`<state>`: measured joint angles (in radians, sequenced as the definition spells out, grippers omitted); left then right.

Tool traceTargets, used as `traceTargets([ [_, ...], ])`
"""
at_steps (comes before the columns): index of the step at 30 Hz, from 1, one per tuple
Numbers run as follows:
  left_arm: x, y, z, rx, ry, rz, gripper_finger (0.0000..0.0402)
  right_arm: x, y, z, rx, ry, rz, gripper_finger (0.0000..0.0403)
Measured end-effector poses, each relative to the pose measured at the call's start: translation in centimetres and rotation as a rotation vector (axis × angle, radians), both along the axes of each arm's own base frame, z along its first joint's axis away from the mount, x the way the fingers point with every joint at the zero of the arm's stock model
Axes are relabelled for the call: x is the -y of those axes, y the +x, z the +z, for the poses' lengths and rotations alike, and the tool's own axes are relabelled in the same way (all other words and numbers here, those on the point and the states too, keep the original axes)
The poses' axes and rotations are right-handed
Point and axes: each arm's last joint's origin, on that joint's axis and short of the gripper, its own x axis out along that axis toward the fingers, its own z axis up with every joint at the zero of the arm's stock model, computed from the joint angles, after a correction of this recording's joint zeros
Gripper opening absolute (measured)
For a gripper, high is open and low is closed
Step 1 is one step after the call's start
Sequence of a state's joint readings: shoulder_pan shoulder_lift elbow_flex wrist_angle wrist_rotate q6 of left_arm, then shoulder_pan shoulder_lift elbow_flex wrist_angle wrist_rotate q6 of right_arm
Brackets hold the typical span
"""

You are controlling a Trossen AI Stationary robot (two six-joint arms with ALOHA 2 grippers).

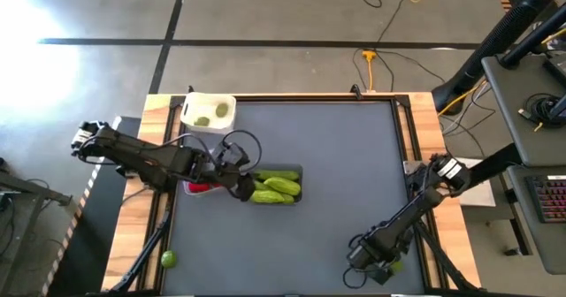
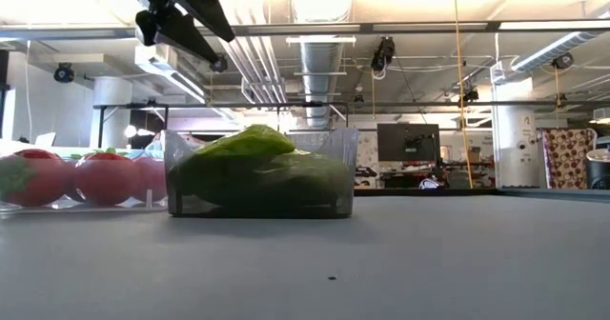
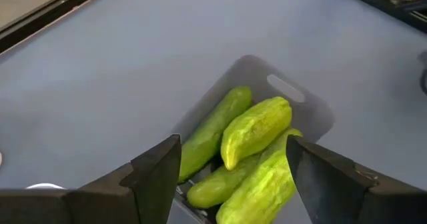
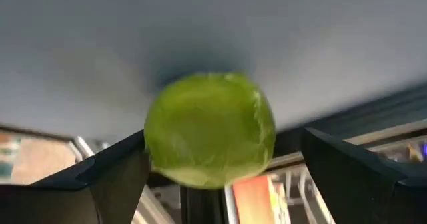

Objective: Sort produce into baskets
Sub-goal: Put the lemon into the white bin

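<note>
Several green cucumbers [image 3: 248, 151] lie piled in the dark smoky-grey basket [image 1: 277, 186] at the table's middle. My left gripper [image 3: 233, 151] hangs open above that basket's left side, touching nothing. Red fruits [image 2: 76, 177] sit in the clear basket [image 1: 199, 188], mostly hidden under my left arm. The white basket [image 1: 209, 111] at the far left holds limes. My right gripper [image 4: 223, 151] is open at the table's near right edge [image 1: 380, 269], its fingers on either side of a green lime [image 4: 210, 129] that lies on the table. My right gripper has one finger [image 4: 120, 177] right beside the lime's side [image 4: 152, 151]; I cannot tell whether it touches. The other finger [image 4: 347, 177] stands apart from the lime. The fingers point slanting down at the table's near edge.
Another lime [image 1: 168, 260] lies on the mat at the near left corner. The dark mat's raised frame [image 1: 407, 138] runs along the right side. The mat between the cucumber basket and my right arm is bare [image 1: 336, 209].
</note>
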<state>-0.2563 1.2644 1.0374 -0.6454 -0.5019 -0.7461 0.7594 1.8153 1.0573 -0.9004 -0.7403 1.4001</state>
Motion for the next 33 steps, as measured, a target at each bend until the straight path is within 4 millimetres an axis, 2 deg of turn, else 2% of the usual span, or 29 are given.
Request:
traceTargets([
  [10,1.8,-0.5,0.0,-0.005,0.022,-0.058,0.0253,-0.4,0.1,-0.5,0.091,0.006,0.038,0.0291],
  [12,2.6,-0.9,-0.1,-0.032,0.049,-0.129,0.0253,-0.5,0.2,-0.4,0.104,0.018,0.04,0.0274],
  [17,6.6,-3.3,-1.0,-0.162,0.07,-0.429,0.0253,-1.0,1.8,0.9,0.151,0.063,0.017,0.0219],
  [21,9.9,-5.6,-2.6,-0.217,0.042,-0.629,0.0253,-0.6,4.3,2.2,0.27,0.077,-0.006,0.0193],
  [25,12.6,-7.3,-5.1,-0.299,0.083,-0.771,0.0253,1.3,8.1,3.1,0.479,-0.001,0.012,0.0197],
  [27,13.9,-7.2,-6.2,-0.288,0.064,-0.779,0.0253,1.9,10.3,3.6,0.608,-0.038,0.071,0.02],
  [29,15.1,-6.7,-7.1,-0.253,-0.019,-0.707,0.0253,2.1,12.6,4.2,0.742,-0.089,0.162,0.0201],
  [33,17.2,-5.3,-8.7,-0.162,-0.152,-0.628,0.0253,1.3,16.9,4.7,0.971,-0.162,0.381,0.0202],
])
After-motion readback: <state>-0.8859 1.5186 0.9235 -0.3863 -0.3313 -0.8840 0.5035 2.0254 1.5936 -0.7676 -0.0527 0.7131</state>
